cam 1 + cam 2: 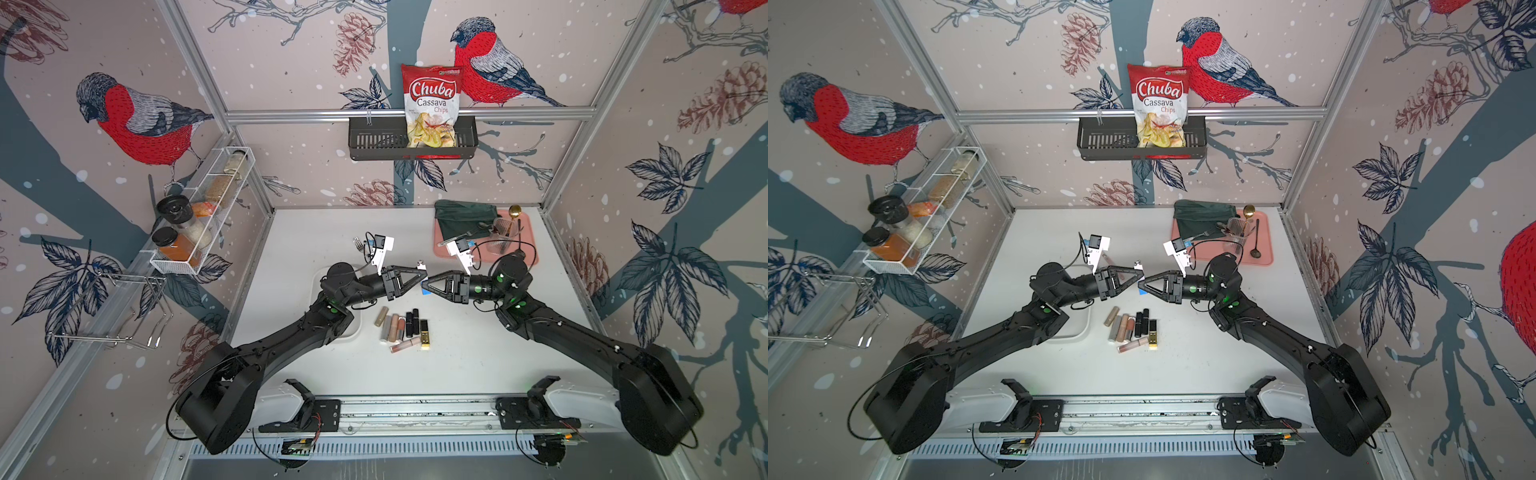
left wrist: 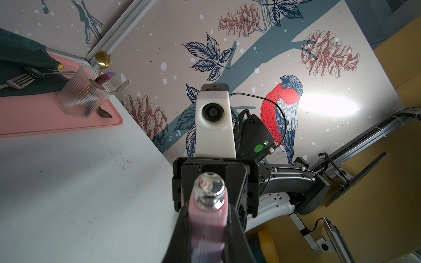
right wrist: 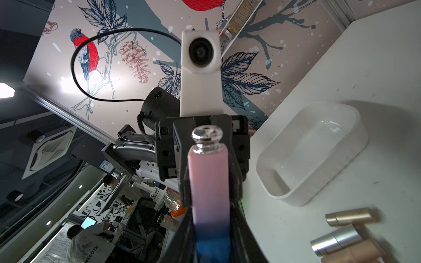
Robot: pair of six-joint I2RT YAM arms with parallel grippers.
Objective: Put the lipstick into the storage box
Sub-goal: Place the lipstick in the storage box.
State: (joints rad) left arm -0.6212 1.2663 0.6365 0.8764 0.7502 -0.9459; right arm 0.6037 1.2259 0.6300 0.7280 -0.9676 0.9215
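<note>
A lipstick [image 1: 421,264] with a silver knob, pink body and blue lower end is held at a slant in mid-air between both grippers, above the table's middle. My left gripper [image 1: 424,276] is shut on its pink part [image 2: 208,214]. My right gripper [image 1: 426,286] comes from the opposite side, its fingers flanking the blue end [image 3: 210,241]; whether they still press it does not show. The storage box [image 1: 318,276], a white tub, sits on the table under my left arm and is empty in the right wrist view [image 3: 284,195].
Several other lipstick tubes [image 1: 405,328] lie on the table in front of the grippers. A pink tray [image 1: 528,253] with a cup, cutlery and a green cloth is at the back right. A black basket [image 1: 365,141] holds a chips bag on the back wall.
</note>
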